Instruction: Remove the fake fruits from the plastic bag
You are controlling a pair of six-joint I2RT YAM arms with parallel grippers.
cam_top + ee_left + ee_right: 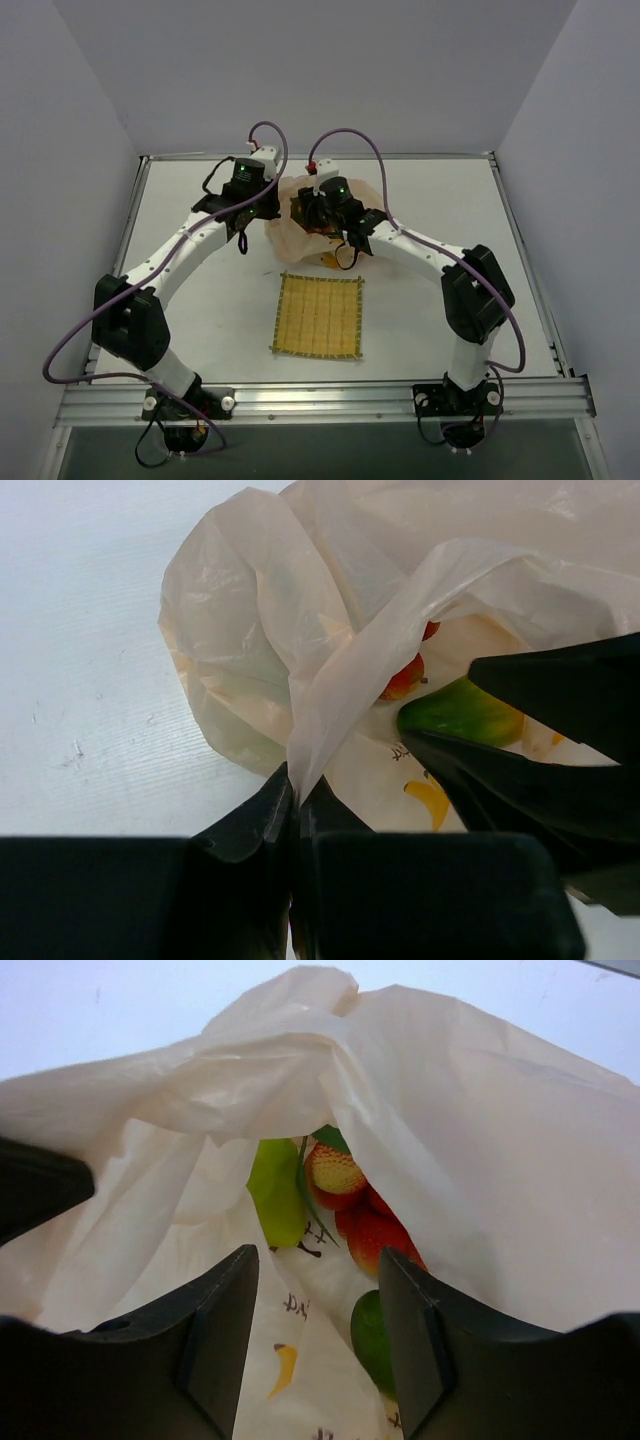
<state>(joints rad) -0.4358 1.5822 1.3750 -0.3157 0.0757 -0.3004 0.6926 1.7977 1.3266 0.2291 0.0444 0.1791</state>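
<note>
While pale grey walls [300, 70] box in the white tabletop [200, 290], a crinkly peach plastic bag [282, 236] lies beyond the yellow woven square mat [318, 316], green and red fake fruits [340, 1185] inside. On the left gripper [295, 800] the jaws pinch a bag fold; on the right gripper [318, 1310] they gape at its mouth.

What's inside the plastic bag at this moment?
Through the plastic bag's mouth: a green pear, red berries and another green fruit low down. Plastic folds cover their far sides and the bag's bottom.
</note>
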